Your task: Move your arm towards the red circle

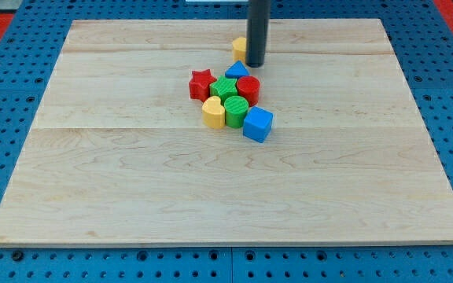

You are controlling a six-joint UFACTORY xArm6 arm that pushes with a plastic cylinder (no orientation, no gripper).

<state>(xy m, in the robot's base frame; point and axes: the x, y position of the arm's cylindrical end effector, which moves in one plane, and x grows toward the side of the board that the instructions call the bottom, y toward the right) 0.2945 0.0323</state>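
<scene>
So my tip is moving slowly near the top middle of the tabletop, and the red circle sits just below it, roughly at 6 o'clock from the tip, on the right edge of the tight cluster. The catch is what's in between: a blue triangle sits just beside the tip at about 7 o'clock and looks to be touching the circle's top edge, so a sloppy approach that drifts left would shove the triangle into the pile first. The whole cluster is packed: green star at 9 o'clock of the circle, green circle at 7, yellow block further out that way, red star on the far left, blue cube at 5. Any overshoot once I arrive and the circle gets rammed into the greens and the whole bunch scatters, my guess anyway. There's also a yellow block half hidden behind the rod at about 11 o'clock, can't make out its shape; a backward wobble could nudge it. As for the tool, there's nothing to spread or pinch here, it's a plain rod holding nothing. Safest bet is probably a short straight slide down the triangle's right side, stopping beside the circle
</scene>
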